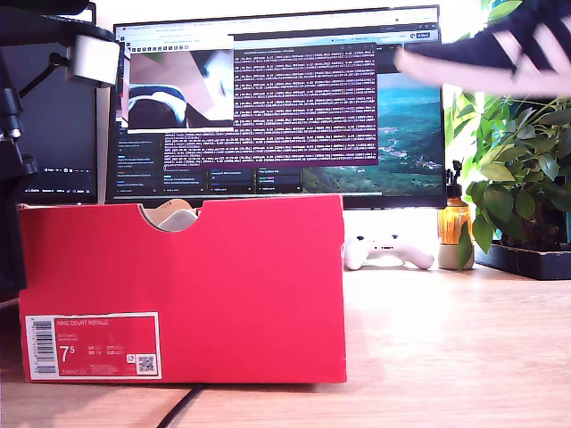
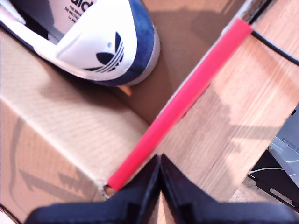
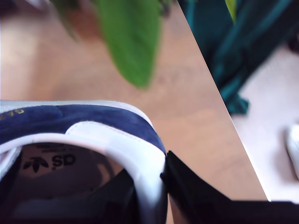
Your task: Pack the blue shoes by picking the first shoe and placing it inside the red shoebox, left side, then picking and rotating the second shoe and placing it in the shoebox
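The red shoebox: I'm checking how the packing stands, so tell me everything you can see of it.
The red shoebox looks like bright red cardboard, standing open on the wooden desk at the exterior view's left. Its top edge has a half-round notch, and a white size label sits low on its front. The inside is plain brown card. One blue shoe already lies inside. My first gripper, jaws closed, hovers by its red rim.
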Controlling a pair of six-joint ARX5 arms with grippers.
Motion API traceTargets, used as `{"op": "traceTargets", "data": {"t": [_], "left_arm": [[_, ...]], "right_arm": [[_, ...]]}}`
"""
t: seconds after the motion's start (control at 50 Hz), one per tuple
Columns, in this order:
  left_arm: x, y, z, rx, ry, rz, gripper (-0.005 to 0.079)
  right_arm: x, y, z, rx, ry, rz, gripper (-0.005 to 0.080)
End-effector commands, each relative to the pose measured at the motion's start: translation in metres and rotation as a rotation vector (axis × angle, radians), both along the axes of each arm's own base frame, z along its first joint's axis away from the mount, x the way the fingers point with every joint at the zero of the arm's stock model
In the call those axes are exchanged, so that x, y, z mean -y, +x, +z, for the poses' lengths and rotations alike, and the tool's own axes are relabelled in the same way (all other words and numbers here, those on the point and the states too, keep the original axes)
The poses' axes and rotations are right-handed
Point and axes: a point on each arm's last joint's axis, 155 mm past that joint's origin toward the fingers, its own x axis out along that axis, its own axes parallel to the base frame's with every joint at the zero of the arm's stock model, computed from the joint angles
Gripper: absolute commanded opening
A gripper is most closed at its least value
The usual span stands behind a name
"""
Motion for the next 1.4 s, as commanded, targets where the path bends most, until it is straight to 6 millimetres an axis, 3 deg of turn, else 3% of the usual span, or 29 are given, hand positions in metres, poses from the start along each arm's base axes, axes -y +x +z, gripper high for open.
{"op": "traceTargets", "data": {"t": [0.0, 0.16, 0.3, 0.44, 0.74, 0.96, 1.08, 1.38], "left_arm": [[0.0, -0.001, -0.005, -0.012, 0.01, -0.003, -0.0019], [0.0, -0.001, -0.005, -0.012, 0.01, -0.003, -0.0019], [0.0, -0.001, -0.005, -0.012, 0.01, -0.003, -0.0019], [0.0, -0.001, -0.005, -0.012, 0.01, -0.003, -0.0019], [0.0, -0.001, -0.005, -0.012, 0.01, -0.003, -0.0019], [0.0, -0.001, -0.005, -0.012, 0.01, -0.003, -0.0019], [0.0, -0.001, -0.005, -0.012, 0.01, -0.003, -0.0019], [0.0, -0.001, -0.005, -0.012, 0.01, -0.003, -0.0019]], "right_arm": [[-0.007, 0.01, 0.034, 0.129, 0.014, 0.024, -0.0013], [-0.008, 0.026, 0.071, 0.27, 0.013, 0.029, -0.0013], [-0.023, 0.037, 0.096, 0.37, 0.055, 0.1, -0.0013], [-0.04, 0.044, 0.107, 0.419, 0.009, 0.262, -0.0013], [-0.095, 0.052, 0.127, 0.519, -0.304, 0.732, -0.0013], [-0.151, 0.062, 0.152, 0.673, -0.496, 0.98, -0.0013], [-0.181, 0.066, 0.149, 0.712, -0.602, 1.144, -0.0013], [-0.245, 0.073, 0.105, 0.673, -0.621, 1.387, -0.0013]]}}
